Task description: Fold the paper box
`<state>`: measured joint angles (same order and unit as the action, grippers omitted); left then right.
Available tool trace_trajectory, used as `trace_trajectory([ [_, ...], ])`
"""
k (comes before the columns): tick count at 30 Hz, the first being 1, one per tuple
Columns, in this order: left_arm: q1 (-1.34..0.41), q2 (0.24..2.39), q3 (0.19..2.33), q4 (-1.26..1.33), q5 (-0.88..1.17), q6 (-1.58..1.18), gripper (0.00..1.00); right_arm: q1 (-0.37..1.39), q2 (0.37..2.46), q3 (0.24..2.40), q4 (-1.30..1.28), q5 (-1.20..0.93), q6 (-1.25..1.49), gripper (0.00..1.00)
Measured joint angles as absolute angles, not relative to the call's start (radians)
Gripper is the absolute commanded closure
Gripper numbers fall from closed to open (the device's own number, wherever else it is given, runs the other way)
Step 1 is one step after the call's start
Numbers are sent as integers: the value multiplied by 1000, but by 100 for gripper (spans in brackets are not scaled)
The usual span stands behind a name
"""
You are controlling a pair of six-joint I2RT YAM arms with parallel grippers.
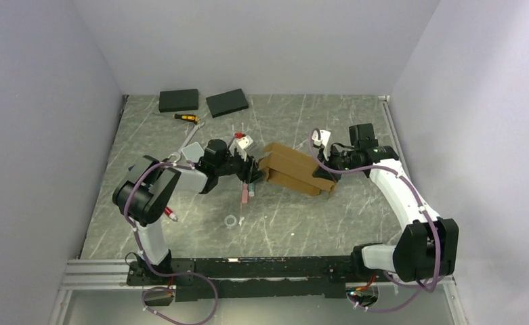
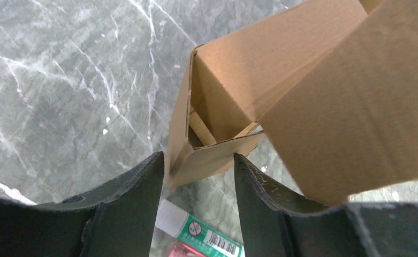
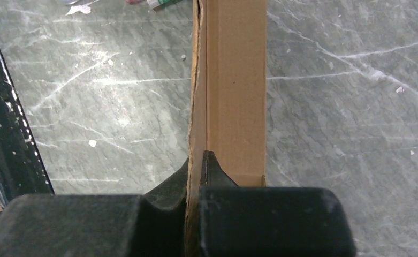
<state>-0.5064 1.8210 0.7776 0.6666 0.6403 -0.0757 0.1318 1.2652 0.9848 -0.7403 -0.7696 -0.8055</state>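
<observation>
Paper box (image 1: 295, 169) | half-formed, table (image 1: 282, 227) centre, away from all edges | right gripper (image 3: 198, 156) pinching one wall edge as my anchor | left gripper (image 2: 198, 158) half-open astride its corner, which I judge needs tucking.

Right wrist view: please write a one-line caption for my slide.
The right hand is shut on a thin edge of the brown paper box, with the grey marbled table below.
</observation>
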Motion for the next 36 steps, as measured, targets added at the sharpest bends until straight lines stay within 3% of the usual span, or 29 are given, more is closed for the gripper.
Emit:
trace_trajectory([
  [17,-528,1848,765,804,601,-129,45,119,1343,1022,-745,-796,-712,100],
  [36,-548,1929,767,894,507,-173,54,112,1373,1037,-763,-822,-692,100],
])
